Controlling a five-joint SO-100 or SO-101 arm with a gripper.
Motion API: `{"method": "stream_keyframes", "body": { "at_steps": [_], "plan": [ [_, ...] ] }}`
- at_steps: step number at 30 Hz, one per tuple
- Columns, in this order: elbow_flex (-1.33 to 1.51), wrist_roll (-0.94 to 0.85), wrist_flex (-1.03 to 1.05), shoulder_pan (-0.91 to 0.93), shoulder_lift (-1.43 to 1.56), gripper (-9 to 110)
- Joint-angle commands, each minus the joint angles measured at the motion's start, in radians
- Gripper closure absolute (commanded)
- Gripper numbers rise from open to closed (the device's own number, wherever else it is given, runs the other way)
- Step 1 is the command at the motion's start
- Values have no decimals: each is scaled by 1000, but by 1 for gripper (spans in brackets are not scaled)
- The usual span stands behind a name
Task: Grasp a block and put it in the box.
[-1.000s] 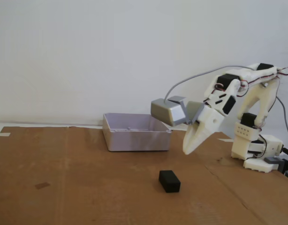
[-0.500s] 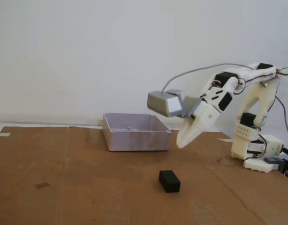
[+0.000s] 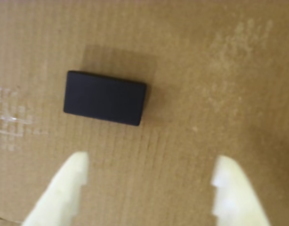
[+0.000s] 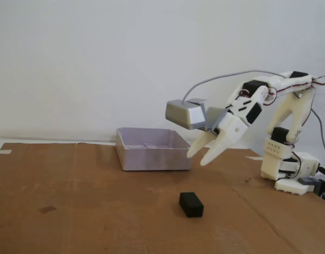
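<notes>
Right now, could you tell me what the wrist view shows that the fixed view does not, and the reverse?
Only the wrist view shows the block from above, lying ahead of the open fingertips and nearer the left one, on corrugated cardboard.

Only the fixed view shows the box, the arm's base, the grey camera module and the white wall; the gripper hangs above the block, not touching it.

Both show block, open gripper and cardboard.
</notes>
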Motion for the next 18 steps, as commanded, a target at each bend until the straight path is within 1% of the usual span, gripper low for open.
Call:
{"method": "stream_keyframes", "body": {
  "at_steps": [1,12,18],
  "plan": [
    [-112,2,-46,-6,25,63],
    [-118,-11,-46,-52,-5,64],
    [-219,-12,-44,-67,-98,64]
  ]
}}
